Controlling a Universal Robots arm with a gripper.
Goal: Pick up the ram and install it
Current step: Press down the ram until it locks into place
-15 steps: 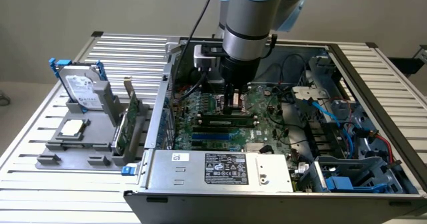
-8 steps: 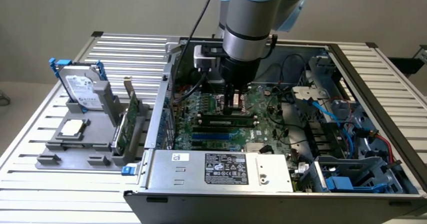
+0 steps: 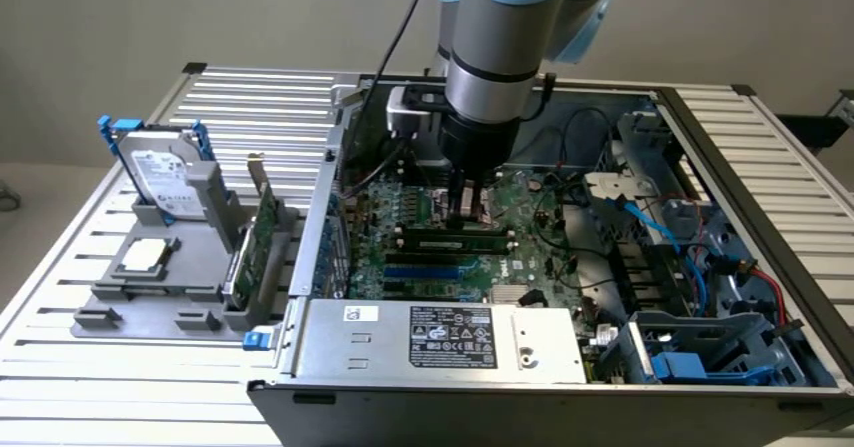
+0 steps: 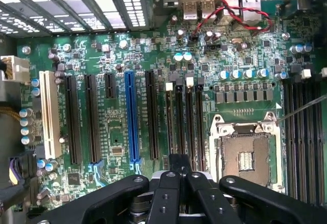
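Our gripper (image 3: 470, 210) is clenched shut, holding nothing we can see, directly above the ram (image 3: 455, 238), a thin dark stick lying on the green, component-studded motherboard (image 3: 541, 252).

An open computer case (image 3: 747, 267) lies on a slatted metal table (image 3: 80, 367), its green motherboard (image 4: 117, 70) showing a blue slot (image 4: 132, 116), a white slot (image 4: 48, 114) and an empty processor socket (image 4: 245, 155). At the case's 9 o'clock stands a grey holder (image 3: 147, 287) carrying an upright hard drive (image 3: 163, 177) and a green expansion card (image 3: 254, 252). A labelled power supply (image 3: 441, 337) sits at the case's 6 o'clock edge.
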